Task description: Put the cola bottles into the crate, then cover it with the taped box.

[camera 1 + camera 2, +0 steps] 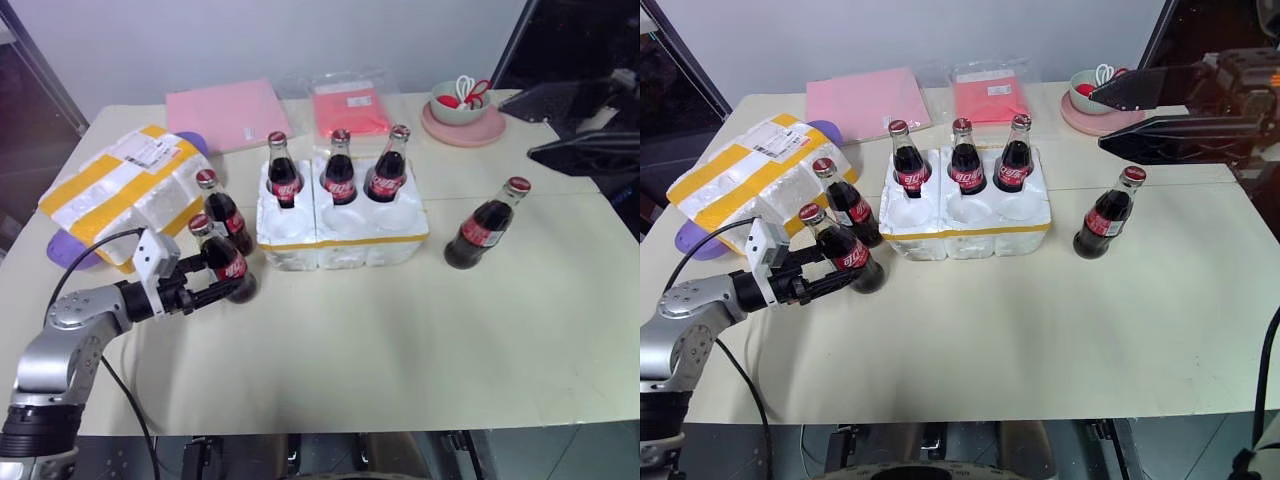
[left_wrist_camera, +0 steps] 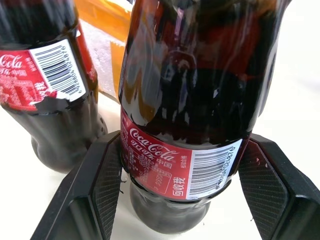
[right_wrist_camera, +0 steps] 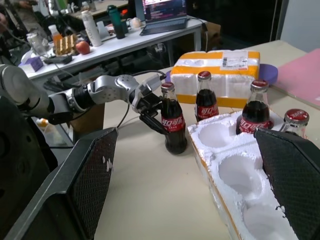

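The worktop (image 1: 400,340) is carrying everything, and I'm placing it all by the crate (image 1: 342,225). Left of the crate, the taped box (image 1: 120,190) is waiting as its cover. Three cola bottles are filling its back wells; the front wells are gaping. My right gripper (image 1: 1160,105) is hanging spread to the crate's right. My left gripper (image 1: 215,290) is straddling a bottle (image 1: 222,260) near the crate's front-left corner, its jaws flanking the bottle's label but not visibly pinching it.

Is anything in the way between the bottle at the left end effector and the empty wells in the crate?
Nothing visible blocks it. The bottle stands beside the crate, whose front wells are empty; a second bottle stands behind it, off that path.
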Robot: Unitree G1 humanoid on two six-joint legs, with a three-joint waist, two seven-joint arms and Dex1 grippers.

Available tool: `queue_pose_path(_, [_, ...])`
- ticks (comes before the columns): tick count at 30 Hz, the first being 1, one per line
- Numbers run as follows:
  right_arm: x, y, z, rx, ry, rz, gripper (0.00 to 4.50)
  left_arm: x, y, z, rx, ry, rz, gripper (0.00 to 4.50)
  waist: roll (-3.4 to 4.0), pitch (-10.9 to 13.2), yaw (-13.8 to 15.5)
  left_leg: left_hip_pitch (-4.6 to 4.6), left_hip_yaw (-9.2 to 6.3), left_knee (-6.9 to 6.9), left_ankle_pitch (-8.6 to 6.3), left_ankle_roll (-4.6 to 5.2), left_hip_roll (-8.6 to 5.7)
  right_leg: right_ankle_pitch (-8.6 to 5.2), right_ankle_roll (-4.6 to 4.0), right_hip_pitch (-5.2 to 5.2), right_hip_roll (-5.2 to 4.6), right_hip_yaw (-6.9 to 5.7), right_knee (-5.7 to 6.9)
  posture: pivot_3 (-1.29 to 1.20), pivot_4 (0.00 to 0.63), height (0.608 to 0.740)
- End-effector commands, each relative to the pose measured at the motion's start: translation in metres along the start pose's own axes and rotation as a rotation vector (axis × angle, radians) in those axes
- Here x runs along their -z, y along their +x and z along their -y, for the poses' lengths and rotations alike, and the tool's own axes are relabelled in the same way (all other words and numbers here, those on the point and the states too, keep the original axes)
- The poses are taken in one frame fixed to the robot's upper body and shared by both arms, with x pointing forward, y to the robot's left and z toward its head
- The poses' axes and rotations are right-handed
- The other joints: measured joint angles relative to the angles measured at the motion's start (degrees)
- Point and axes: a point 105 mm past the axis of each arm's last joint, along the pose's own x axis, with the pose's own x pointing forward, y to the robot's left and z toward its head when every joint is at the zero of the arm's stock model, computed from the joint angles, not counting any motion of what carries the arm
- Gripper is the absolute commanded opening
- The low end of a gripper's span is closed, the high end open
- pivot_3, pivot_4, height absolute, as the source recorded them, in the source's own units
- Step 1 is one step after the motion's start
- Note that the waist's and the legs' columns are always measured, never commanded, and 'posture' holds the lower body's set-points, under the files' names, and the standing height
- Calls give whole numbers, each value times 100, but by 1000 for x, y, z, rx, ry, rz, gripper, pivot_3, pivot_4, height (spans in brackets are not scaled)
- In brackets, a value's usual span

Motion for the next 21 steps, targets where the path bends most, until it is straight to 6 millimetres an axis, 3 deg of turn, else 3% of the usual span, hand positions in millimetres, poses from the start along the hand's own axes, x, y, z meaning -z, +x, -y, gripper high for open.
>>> queue_pose_path(1, [-7,-3,-9,-7,-68,9,4500,-29,-2,11,64,30,73,2762,-6,4,3,0,0,0,-1,2,0,0,0,0,0,0,0,0,150,740])
queue_pose_path(8, [-2,-4,-7,5,-66,0,4500,-66,-2,35,245,24,107,2762,-42,25,11,-3,0,0,-4,6,0,0,0,-2,0,-5,0,0,150,740])
queue_pose_path(17, [3,-3,-7,16,-65,1,4500,-137,10,37,318,53,302,2762,-50,30,-3,-4,0,15,-3,7,-2,6,10,4,0,-8,2,0,150,740])
queue_pose_path(21, [3,-2,-6,26,-68,20,4500,-146,30,43,378,68,319,2762,-51,31,11,-4,1,15,-3,8,-3,6,12,2,4,-9,5,0,150,740])
